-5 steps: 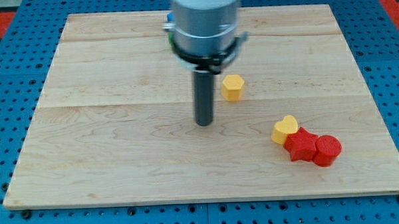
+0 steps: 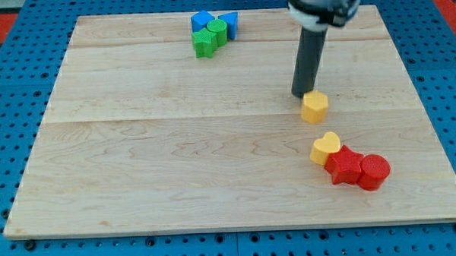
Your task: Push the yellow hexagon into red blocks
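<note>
My tip (image 2: 302, 94), with no fingers to speak of, touches the yellow hexagon (image 2: 314, 107)'s far-left side; I should push steadily near-right toward the red blocks (image 2: 357, 169).

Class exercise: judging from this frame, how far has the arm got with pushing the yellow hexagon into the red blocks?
Partly done. My tip sits against the yellow hexagon on its upper-left side, ready to push. The hexagon is apart from the red star and red cylinder, which lie lower right. A yellow heart touches the star, partly in the way.
</note>
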Controlling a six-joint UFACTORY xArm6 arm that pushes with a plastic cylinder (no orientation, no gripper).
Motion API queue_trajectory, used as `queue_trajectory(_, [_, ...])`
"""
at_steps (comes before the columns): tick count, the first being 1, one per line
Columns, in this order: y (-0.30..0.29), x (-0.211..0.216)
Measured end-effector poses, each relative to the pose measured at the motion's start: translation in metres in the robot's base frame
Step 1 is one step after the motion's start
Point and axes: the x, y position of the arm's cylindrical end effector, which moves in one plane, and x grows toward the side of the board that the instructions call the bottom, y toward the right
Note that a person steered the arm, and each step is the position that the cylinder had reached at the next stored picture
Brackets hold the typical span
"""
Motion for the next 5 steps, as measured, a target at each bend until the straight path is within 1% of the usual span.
queue_trajectory(1, [0.001, 0.041])
queue_trajectory(2, [0.017, 0.035])
queue_trajectory(3, [0.042, 0.010])
queue_trajectory(4, [0.051, 0.031])
queue_trajectory(5, [0.046, 0.078])
